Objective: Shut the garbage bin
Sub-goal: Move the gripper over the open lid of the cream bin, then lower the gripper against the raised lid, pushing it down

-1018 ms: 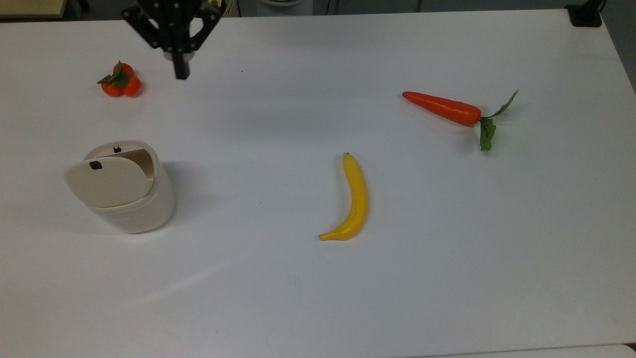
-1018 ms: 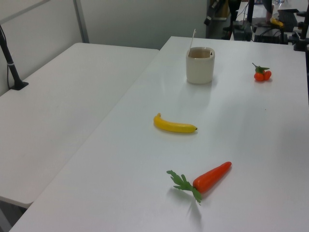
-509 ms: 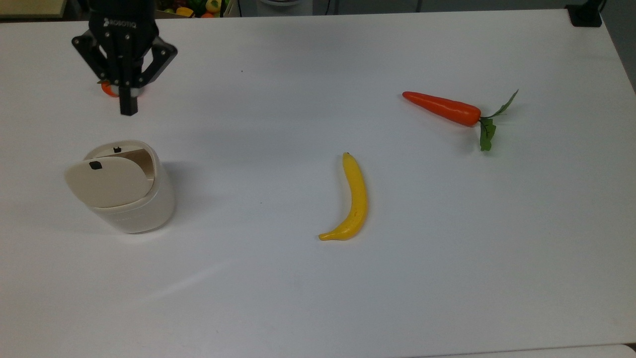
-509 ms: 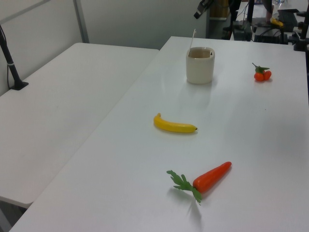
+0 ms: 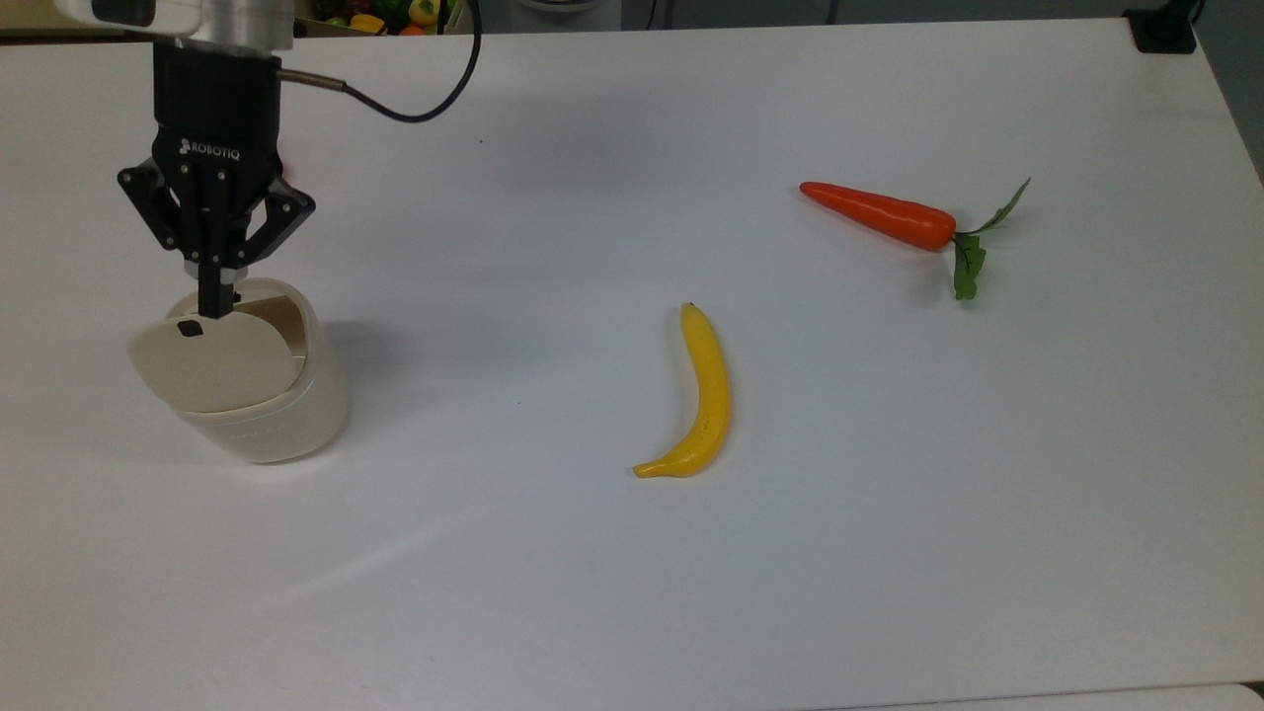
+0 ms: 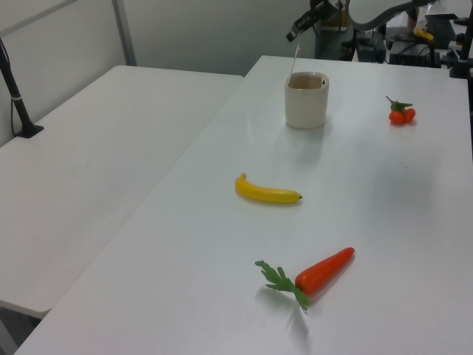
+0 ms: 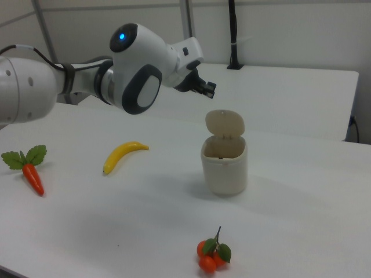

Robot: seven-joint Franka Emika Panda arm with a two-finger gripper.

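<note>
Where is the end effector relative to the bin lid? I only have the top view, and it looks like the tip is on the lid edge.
Observer: It isn't touching. In the right view the end effector hangs above the lid, toward the right view's left of its top edge, with a gap between them.
Operator: Is the lid fully open?
Observer: Yes. The right view shows it standing roughly vertical at the back rim of the garbage bin, with the inside of the bin exposed.
Operator: Is anything hidden under the arm?
Observer: A cluster of small tomatoes sits on the table, apart from the bin, toward the left view's right of it.
</note>
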